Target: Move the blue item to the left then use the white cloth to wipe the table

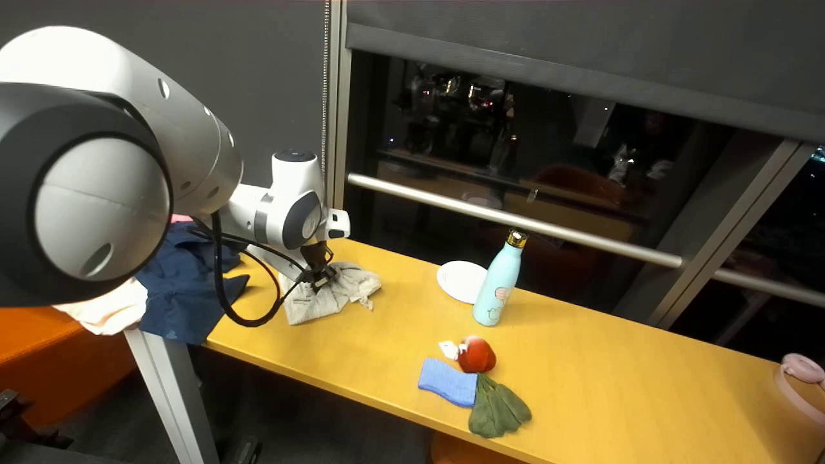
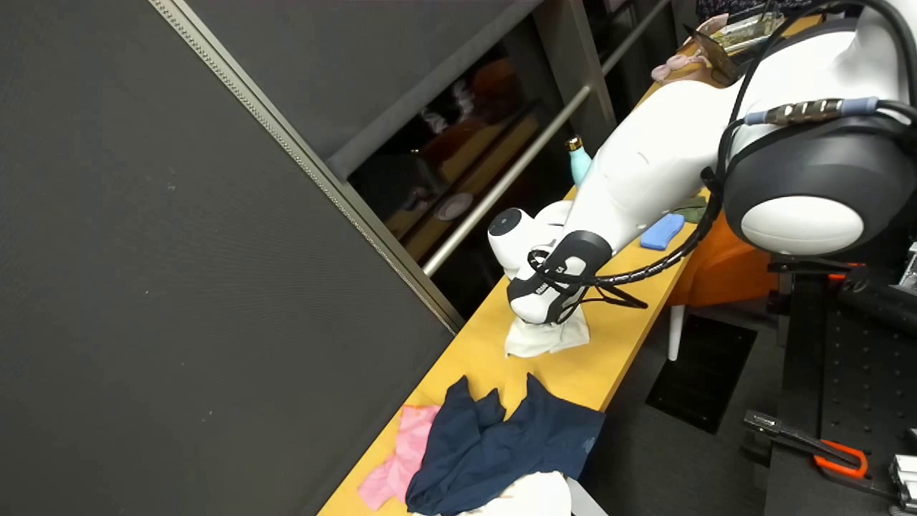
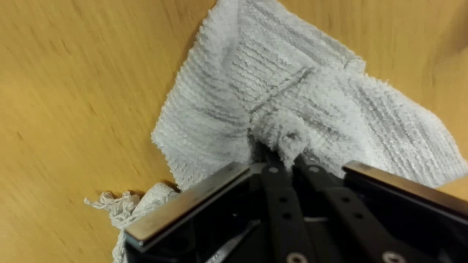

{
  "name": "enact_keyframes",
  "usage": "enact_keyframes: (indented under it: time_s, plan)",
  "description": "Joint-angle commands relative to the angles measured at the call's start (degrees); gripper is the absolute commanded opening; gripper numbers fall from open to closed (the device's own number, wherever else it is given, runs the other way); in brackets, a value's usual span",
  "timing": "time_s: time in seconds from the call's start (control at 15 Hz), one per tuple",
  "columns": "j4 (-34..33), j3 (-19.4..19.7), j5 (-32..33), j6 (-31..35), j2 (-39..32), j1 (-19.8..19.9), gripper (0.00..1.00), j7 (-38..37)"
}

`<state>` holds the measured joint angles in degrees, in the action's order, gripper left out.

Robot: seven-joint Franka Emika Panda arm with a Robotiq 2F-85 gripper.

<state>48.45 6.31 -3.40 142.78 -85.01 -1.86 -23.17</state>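
So the gripper [image 3: 288, 166] has its fingertips pinched together with a bunched-up tuft of the white cloth [image 3: 215, 106] caught between them, pretty clear in the wrist view. The rest of the cloth is spread out around that spot, ribbed and creased, lying on the yellow-orange table [image 1: 612, 361]. A stringy, frayed bit pokes out beside the gripper too. The Panda arm [image 1: 193, 142] reaches in over that part of the table, with a black cable [image 1: 218, 270] looping down off it.

Going outward, the navy fabric [image 2: 494, 451] (looks like a garment) is crumpled near the table's end, apart from the white cloth, and runs right up to the edge. A pink cloth [image 2: 401, 459] is up against it, and so is a cream cloth [image 1: 113, 306].

The other way along, there's a flat white disc [image 1: 459, 281], can't tell if it's a plate, just beside an upright mint-blue bottle [image 1: 496, 287] with a gold cap. Closer to the front edge is some red roundish thing [image 1: 477, 356], then a small light-blue cloth [image 1: 449, 382] touching an olive-green cloth [image 1: 496, 409]. Pink headphones [image 1: 802, 368] sit well apart at the far end. A metal rail [image 1: 515, 219] crosses the dark window behind everything.
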Motion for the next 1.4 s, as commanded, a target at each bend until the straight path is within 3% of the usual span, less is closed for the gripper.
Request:
enact_keyframes:
  time_s: [0.0,0.33,0.87,1.33]
  plan:
    - [-0.9,2.1,0.7,0.3,-0.3,0.4,0.02,-2.2]
    - [0.5,4.6,1.0,-1.1,0.0,1.7,0.02,-5.0]
    - [2.7,4.2,-0.2,0.0,-1.2,6.2,0.02,-4.5]
    - [2.3,-0.3,-1.3,-2.2,-2.7,5.8,0.02,-1.3]
